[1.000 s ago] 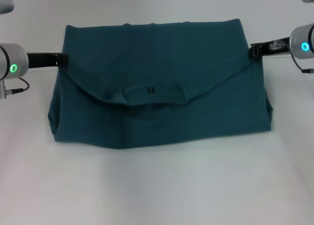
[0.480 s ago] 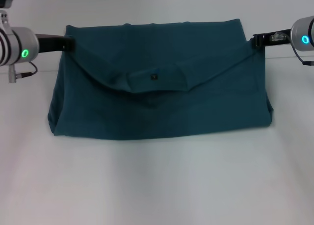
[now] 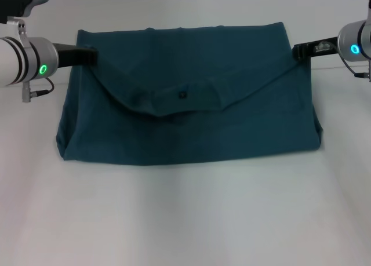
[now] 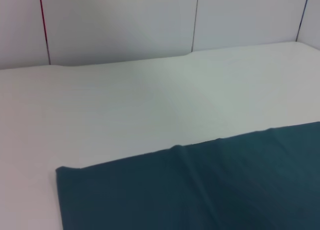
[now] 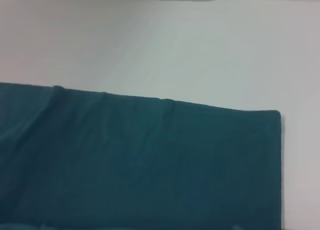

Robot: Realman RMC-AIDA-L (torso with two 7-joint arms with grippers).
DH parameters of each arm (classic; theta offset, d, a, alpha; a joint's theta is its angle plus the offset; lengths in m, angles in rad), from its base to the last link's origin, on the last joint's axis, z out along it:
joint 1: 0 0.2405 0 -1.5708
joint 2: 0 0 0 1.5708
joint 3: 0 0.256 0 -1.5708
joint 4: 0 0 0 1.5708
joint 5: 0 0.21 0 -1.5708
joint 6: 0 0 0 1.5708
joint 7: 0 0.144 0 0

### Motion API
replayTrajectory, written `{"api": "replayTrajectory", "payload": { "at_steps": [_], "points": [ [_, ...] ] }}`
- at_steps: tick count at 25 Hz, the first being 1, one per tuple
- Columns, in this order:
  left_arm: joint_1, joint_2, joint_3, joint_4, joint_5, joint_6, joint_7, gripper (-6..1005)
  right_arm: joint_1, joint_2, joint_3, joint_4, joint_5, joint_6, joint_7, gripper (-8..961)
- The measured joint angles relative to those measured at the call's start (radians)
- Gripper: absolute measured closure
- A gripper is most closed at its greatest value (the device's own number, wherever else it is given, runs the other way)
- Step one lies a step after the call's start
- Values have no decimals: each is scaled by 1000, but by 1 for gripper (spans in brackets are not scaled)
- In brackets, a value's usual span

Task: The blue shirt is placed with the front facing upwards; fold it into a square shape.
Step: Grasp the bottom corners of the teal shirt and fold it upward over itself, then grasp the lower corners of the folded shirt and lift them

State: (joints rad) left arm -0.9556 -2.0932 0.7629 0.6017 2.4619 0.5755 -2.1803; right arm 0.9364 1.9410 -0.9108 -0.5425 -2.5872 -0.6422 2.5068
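Observation:
The blue shirt (image 3: 191, 133) lies folded on the white table (image 3: 185, 219), its plain back side up. Its collar (image 3: 183, 98) with a small black label sags in the middle of a flap that hangs stretched between both grippers. My left gripper (image 3: 90, 56) is shut on the flap's left end, just above the shirt's far left corner. The flap's right end is held by my right gripper (image 3: 297, 50), shut on it near the far right corner. Flat shirt cloth (image 4: 210, 190) fills the left wrist view's lower part, and more of the shirt (image 5: 140, 165) shows in the right wrist view.
White table surface surrounds the shirt, with a broad stretch in front of it. A panelled wall (image 4: 120, 24) stands behind the table in the left wrist view.
Both grippers have carried the flap farther back, and the left one has also moved inward over the shirt. The collar has shifted back with them.

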Motion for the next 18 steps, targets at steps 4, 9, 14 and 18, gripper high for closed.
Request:
{"api": "replayTrajectory", "payload": {
  "at_steps": [4, 9, 14, 18],
  "points": [
    [2, 4, 0, -8, 1, 5, -14, 935, 16, -5, -6, 0, -46, 5, 10, 765],
    [18, 3, 4, -4, 2, 10, -37, 801, 40, 0, -4, 0, -127, 19, 33, 562],
    [30, 0, 8, 1, 2, 12, -49, 590, 44, 4, -7, -5, -156, 13, 45, 430],
    [53, -2, 7, 37, -2, 36, -82, 462, 35, -9, 26, -30, -103, -59, 44, 364]
  ]
}}
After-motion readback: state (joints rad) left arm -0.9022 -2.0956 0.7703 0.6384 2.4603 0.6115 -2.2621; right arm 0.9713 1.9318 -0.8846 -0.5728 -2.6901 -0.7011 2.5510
